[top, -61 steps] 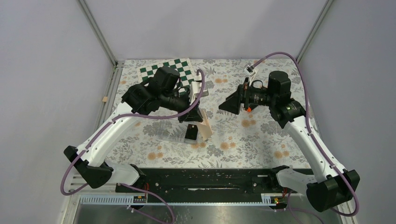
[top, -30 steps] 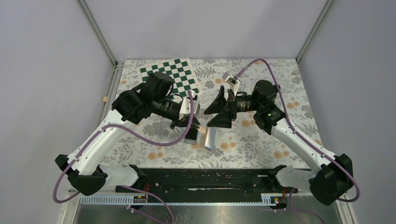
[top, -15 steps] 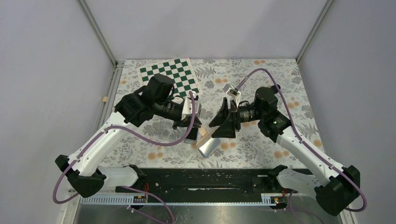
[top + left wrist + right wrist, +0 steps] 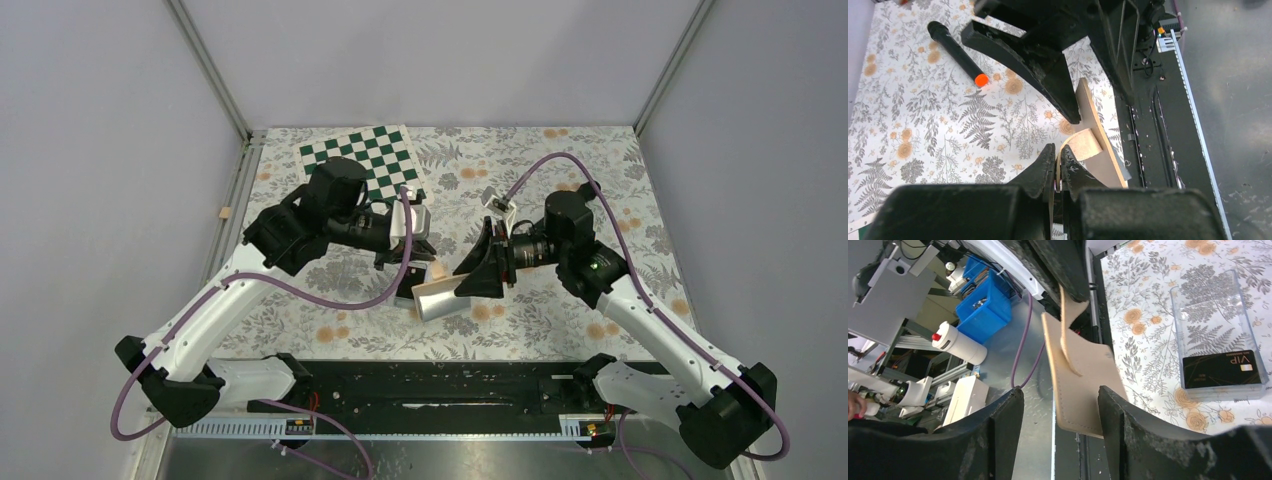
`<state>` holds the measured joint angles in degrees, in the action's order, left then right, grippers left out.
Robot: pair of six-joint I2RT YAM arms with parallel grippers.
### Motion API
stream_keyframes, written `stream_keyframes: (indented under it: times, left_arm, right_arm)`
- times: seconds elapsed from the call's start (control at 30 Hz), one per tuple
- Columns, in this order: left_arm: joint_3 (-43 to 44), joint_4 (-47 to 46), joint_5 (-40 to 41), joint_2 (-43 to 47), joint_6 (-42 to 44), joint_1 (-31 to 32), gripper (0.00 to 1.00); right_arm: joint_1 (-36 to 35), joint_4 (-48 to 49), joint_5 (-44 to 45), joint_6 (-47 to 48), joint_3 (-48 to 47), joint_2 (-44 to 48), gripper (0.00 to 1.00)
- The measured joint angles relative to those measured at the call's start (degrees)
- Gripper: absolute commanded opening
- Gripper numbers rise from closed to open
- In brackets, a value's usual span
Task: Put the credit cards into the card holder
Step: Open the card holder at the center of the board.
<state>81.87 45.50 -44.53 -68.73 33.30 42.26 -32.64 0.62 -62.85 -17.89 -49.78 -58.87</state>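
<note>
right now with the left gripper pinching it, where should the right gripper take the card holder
Take the free flap of the card holder, opposite the edge the left gripper pinches. Come from the right arm's side, a finger on each face: the thin flap stands inside the open right gripper, so closing should catch it.

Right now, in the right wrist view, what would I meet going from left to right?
In order: blue bin → card holder → clear tray.
</note>
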Motion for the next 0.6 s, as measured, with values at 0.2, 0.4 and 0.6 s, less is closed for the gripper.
stream_keyframes:
  times: [0.2,0.4,0.6]
  left_arm:
    - [0.0,-3.78,-0.48,0.0,-3.43,0.0,0.0]
    - [0.0,-5.9,-0.96,-0.02,-5.84,0.0,0.0]
    - [0.0,-7.15,0.09,-0.55,-8.35,-0.42,0.15]
  right_arm:
    - [-0.24,-4.55,5.25,4.11,-0.2,0.0,0.68]
    - [-0.42,-6.14,8.9,6.73,-1.42,-0.15,0.33]
    - [-0.5,-8.0,9.73,6.86,-3.5,-0.42,0.0]
